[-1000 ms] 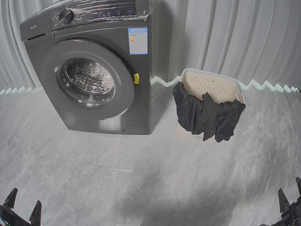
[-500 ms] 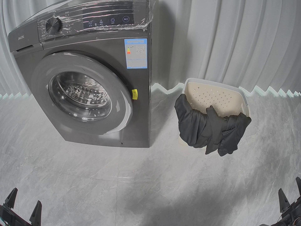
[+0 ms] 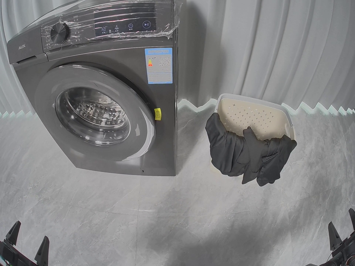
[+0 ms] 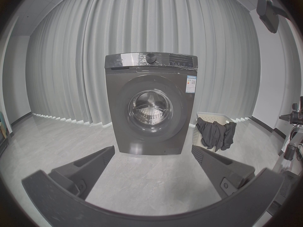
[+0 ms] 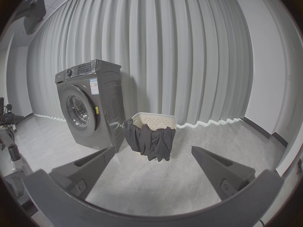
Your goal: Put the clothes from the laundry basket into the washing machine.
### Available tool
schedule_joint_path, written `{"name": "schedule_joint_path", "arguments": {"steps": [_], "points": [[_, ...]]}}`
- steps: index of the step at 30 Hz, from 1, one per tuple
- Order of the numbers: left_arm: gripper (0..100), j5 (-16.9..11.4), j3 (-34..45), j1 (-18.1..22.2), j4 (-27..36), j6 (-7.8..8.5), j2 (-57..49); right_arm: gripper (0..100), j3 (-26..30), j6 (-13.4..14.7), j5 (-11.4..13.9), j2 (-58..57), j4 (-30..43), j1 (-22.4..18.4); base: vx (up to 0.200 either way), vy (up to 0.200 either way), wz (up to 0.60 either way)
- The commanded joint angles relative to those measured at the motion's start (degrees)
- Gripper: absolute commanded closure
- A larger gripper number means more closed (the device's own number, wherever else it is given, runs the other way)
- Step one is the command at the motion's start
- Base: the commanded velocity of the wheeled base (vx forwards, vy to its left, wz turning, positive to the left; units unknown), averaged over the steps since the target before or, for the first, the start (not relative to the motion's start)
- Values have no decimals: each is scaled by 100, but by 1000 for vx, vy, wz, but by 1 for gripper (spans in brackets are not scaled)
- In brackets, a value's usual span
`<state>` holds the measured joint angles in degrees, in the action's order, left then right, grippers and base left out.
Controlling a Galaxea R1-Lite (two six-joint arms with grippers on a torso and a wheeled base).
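both arms low and out front, nothing held. left gripper (image 4: 152, 148) has its fingers spread wide and empty; right gripper (image 5: 152, 148) is the same, spread and empty.

the washing machine (image 3: 111, 93) is straight ahead of the left gripper, well apart. its round door (image 3: 96, 115) looks closed and the drum shows through the glass. the laundry basket (image 3: 255, 117) is straight ahead of the right gripper, also well apart, just beside the machine's right side on the floor (image 3: 148, 211). the dark clothes (image 3: 244, 152) are draped over the basket's near rim, hanging down the outside toward the right gripper, part in and part out.

step in hand, as i judge it: closing the gap, no grasp started yet. to do it well:
- door probably needs opening first. the left gripper is lined up for that, so go for the door edge on the basket side and leave room for the swing.
- stop short enough that both the door and the basket stay in reach.
- the right gripper should come down on the thick bunch at the rim, not a loose hanging end. pinch deep so the whole garment lifts.
- the basket looks light and may drag or tip, so lift up first, then carry across.
- push the cloth well into the drum so no tail is left over the door lip.
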<state>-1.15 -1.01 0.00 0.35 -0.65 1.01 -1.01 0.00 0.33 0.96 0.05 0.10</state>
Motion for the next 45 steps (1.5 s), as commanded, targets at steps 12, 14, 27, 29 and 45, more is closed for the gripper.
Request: {"name": "schedule_joint_path", "arguments": {"steps": [12,14,27,29,45], "points": [[0,0,101,0,0,3,-92,0,101,-26,37,-96,4,8,0,-83,-100],[0,0,101,0,0,3,-92,0,101,-26,64,-96,4,8,0,0,-600],[0,-8,92,0,0,3,-92,0,101,-18,55,-96,-5,8,0,-15,-92],[0,-8,92,0,0,3,-92,0,101,-18,55,-96,4,8,0,-200,0],[0,0,101,0,0,-6,-92,0,101,-18,55,-96,-5,8,0,-200,0]]}}
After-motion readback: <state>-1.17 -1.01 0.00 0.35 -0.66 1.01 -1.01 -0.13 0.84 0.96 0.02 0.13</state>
